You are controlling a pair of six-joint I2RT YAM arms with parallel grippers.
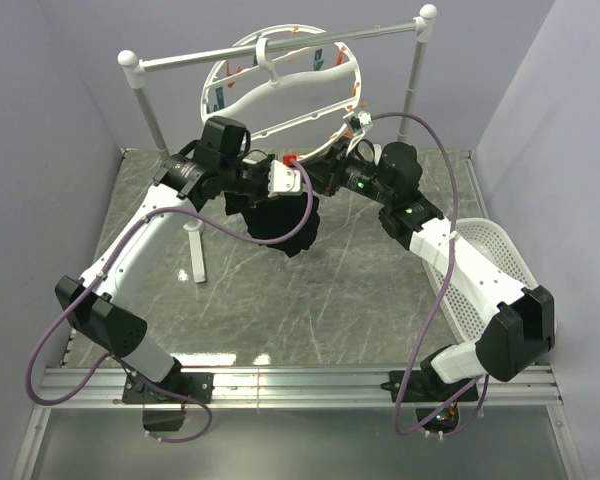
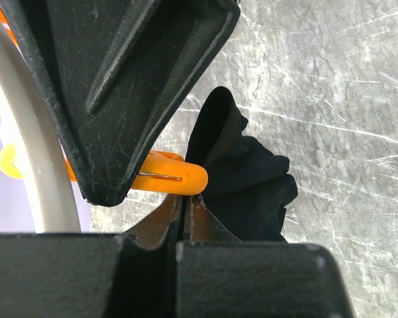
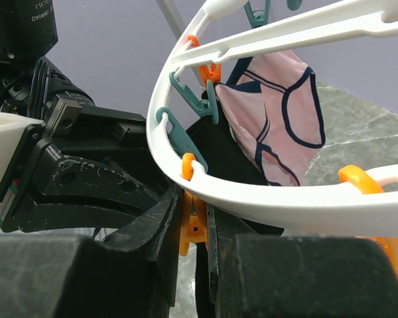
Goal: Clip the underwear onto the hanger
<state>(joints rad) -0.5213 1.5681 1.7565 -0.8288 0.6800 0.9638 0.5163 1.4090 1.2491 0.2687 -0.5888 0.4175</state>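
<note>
The round white hanger (image 1: 280, 80) hangs from the rail at the back. The black underwear (image 1: 280, 222) hangs bunched below its lower rim, between both grippers. My left gripper (image 1: 295, 190) is shut, apparently on the underwear's top edge; in the left wrist view its jaws (image 2: 182, 202) meet just under an orange clothespin (image 2: 176, 177), with the fabric (image 2: 252, 179) beside it. My right gripper (image 1: 317, 166) is shut on that orange clothespin (image 3: 196, 222), which hangs from the rim (image 3: 285, 199). The underwear (image 3: 215, 147) shows dark behind the rim.
A pink garment (image 3: 278, 112) is clipped to the hanger further round. Teal clothespins (image 3: 192, 99) sit next to the orange one. The white-and-silver rail stand (image 1: 150, 110) spans the back, with one leg (image 1: 195, 255) on the table. A white basket (image 1: 490, 265) stands at the right.
</note>
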